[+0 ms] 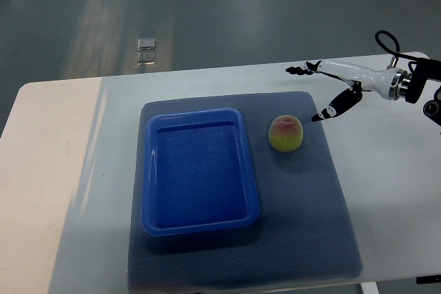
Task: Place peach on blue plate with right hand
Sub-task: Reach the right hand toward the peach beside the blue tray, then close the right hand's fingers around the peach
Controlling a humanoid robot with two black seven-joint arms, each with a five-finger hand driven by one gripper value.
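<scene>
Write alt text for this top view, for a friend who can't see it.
A robot's right hand, fingers spread and holding nothing, hovers just right of a peach without touching it. The peach sits on a dark blue mat, beside an empty blue plate shaped like a shallow rectangular tray, all on a white table.

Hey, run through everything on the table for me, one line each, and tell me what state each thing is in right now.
Peach: resting on the mat, right of the plate, not held.
Blue plate: empty, lying flat on the mat.
Mat: spread flat on the table, under the plate and peach.
Right robot hand: open, fingers spread, off to the upper right of the peach, not touching it.
Left robot hand: not in view.
Table: white, carrying the mat.
</scene>
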